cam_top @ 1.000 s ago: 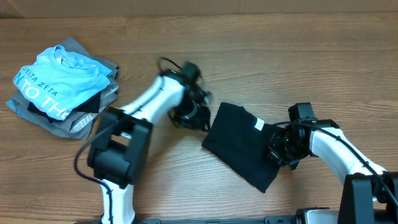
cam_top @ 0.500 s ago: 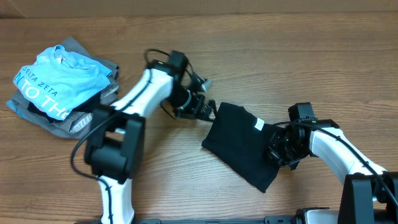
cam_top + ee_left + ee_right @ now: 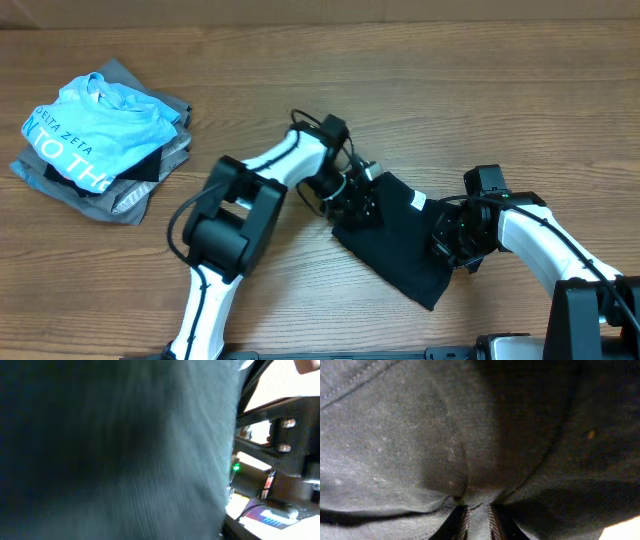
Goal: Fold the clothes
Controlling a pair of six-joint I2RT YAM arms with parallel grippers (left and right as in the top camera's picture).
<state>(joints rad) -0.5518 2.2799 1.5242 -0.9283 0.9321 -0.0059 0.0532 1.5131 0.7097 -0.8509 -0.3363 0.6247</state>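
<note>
While the right wrist camera looks along its own fingers, I see the right gripper point(image 3: 478, 521) narrowed almost to nothing. Its pads point(image 3: 462, 522) pinch a raised pleat of the black T-shirt point(image 3: 400, 250), so I read it as clamped on the cloth. From overhead that claw sits on the shirt's right edge, with the white forearm running off toward the lower right corner.

My left gripper point(image 3: 358, 198) is down on the shirt's upper left edge. It is open fairly wide, though from above it is a dark cluster against dark cloth, and its wrist view is mostly blurred dark weave pressed close to the lens.

Between the two claws the shirt lies as a slanted, roughly rectangular bundle on the wooden table point(image 3: 300, 300), right of centre. Its white label point(image 3: 415, 201) faces up near the upper edge. Well apart, at the far left, a light-blue tee point(image 3: 95, 125) with white lettering lies on top of grey garments point(image 3: 130, 203).
</note>
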